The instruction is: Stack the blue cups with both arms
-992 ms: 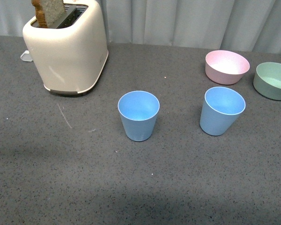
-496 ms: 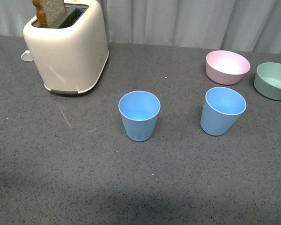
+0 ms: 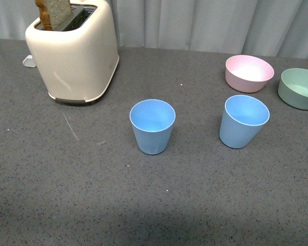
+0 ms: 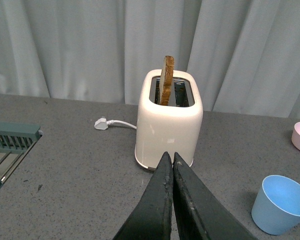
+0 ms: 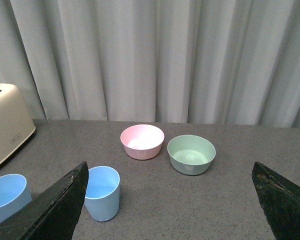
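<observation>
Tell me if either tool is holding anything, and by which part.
Nothing is held. The left tool is shut on empty air, the right tool is open wide, and both blue cups stand free on the table.

A: Where does the front view sit?
B: High and near, looking steeply down on the table towards the curtain.
A: And the wrist views?
B: Both are low and level. The left looks over its tool at the toaster. The right looks between the spread fingers of its tool. All three share the toaster and a blue cup.
</observation>
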Robot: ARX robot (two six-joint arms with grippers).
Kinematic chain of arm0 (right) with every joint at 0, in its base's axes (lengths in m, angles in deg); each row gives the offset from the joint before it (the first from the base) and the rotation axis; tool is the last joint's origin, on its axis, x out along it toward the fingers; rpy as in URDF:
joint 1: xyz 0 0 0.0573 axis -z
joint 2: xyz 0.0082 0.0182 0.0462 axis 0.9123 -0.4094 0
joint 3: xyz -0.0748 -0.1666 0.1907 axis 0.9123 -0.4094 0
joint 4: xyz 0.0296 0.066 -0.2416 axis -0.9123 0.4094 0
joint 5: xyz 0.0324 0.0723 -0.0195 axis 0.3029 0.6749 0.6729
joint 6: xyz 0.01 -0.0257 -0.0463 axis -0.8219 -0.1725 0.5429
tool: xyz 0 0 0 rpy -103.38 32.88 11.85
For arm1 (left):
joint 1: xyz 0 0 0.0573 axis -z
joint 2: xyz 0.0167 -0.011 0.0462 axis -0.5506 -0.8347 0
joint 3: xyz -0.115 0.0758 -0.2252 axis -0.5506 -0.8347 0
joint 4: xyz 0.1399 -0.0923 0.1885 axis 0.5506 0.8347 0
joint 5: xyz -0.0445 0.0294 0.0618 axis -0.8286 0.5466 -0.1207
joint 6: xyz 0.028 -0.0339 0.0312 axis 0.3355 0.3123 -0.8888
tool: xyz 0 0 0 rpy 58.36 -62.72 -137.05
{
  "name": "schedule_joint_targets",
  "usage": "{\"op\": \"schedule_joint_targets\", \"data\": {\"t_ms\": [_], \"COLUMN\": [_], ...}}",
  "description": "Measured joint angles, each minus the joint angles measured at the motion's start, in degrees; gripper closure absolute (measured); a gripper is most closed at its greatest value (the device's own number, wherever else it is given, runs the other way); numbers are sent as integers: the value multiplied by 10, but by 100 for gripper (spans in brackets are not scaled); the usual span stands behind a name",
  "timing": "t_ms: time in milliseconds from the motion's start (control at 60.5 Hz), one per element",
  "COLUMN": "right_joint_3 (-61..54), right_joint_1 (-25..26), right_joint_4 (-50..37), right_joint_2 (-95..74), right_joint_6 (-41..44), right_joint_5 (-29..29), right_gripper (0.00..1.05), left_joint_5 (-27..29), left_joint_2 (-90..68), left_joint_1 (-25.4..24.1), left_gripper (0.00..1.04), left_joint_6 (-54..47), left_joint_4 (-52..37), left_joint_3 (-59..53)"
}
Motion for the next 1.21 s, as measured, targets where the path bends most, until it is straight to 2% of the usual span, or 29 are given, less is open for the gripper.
{"op": "schedule_joint_targets", "data": {"t_ms": [364,843,943,1207], "right_joint_3": [0,0,0,0], "right_joint_1": [0,0,0,0], "right_joint_4": [0,0,0,0], "right_joint_2": [0,0,0,0], "right_joint_6": [0,0,0,0], "right_joint_5": [0,0,0,0], "right_gripper": [10,10,10,10], "left_joint_5": [0,0,0,0], "left_joint_2": [109,196,275,290], "left_joint_1": [0,0,0,0], "left_gripper": [101,101,101,101], "left_joint_6": [0,0,0,0], "left_joint_4": [104,191,284,289], "left_joint_3": [0,0,0,0]}}
